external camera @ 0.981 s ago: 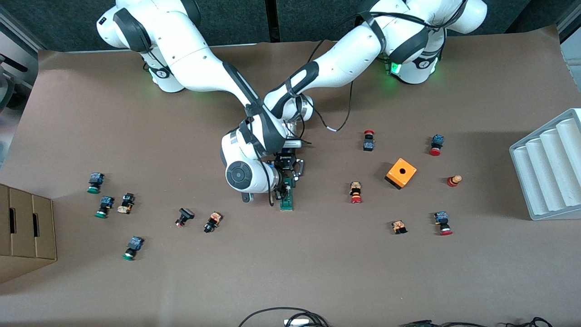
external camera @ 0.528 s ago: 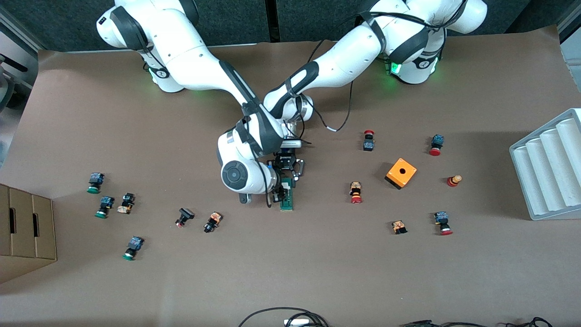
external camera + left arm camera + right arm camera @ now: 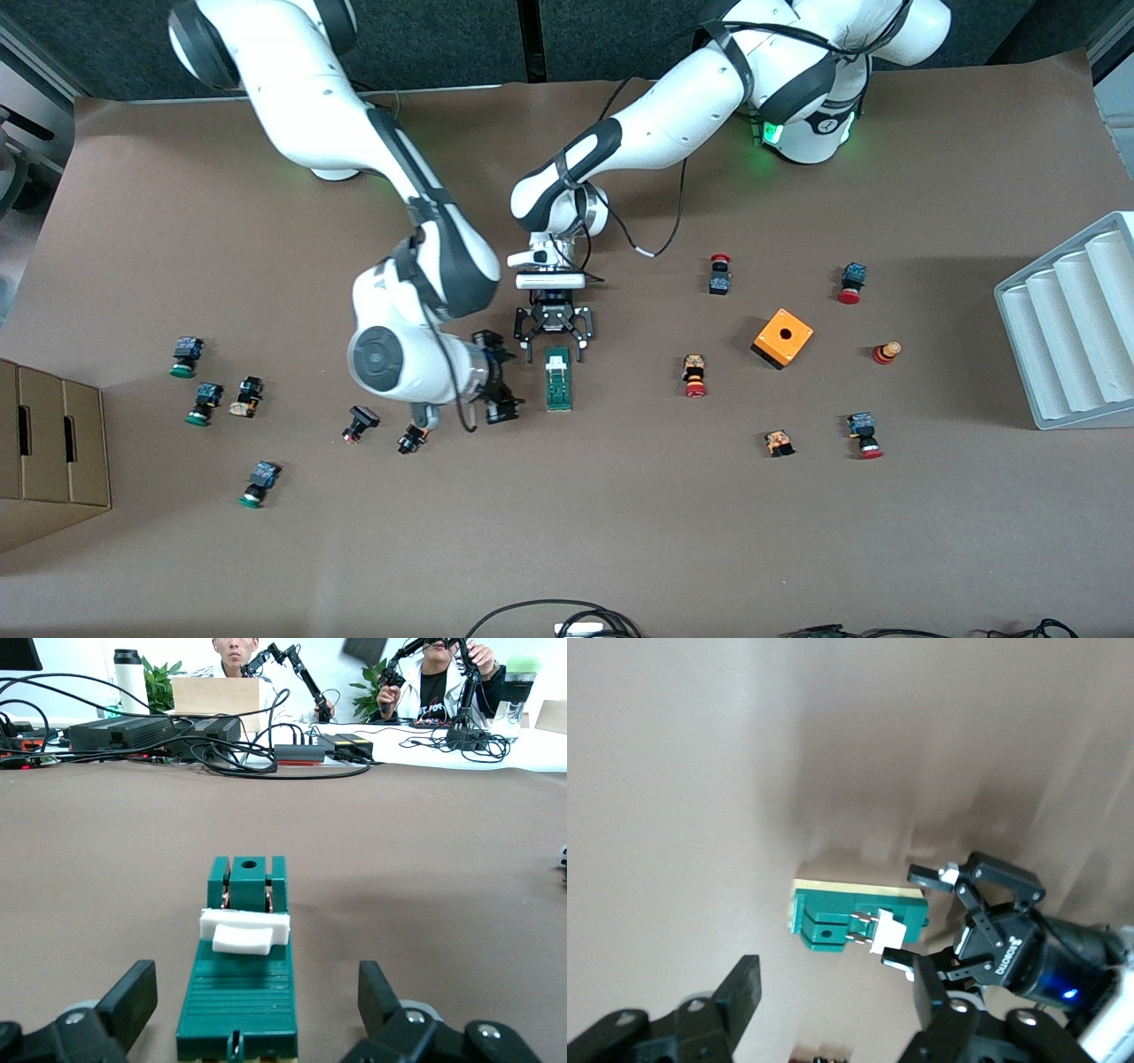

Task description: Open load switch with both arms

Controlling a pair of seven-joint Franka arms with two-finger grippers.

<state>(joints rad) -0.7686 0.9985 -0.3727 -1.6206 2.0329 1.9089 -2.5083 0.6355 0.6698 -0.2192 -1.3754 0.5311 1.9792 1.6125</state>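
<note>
Both end effectors have just let go: the left end effector [image 3: 555,337] gapes wide at the switch's [image 3: 558,378] end, the right end effector [image 3: 498,381] has drawn aside, open. The switch lies free on the counter [image 3: 620,514], probably opened.

The right gripper [image 3: 498,390] is off the load switch [image 3: 558,379] now, pulled away toward nine o'clock with jaws parted. The left gripper [image 3: 555,339], partly open at the switch's twelve-o'clock end a second ago, stands wide open there.
</note>
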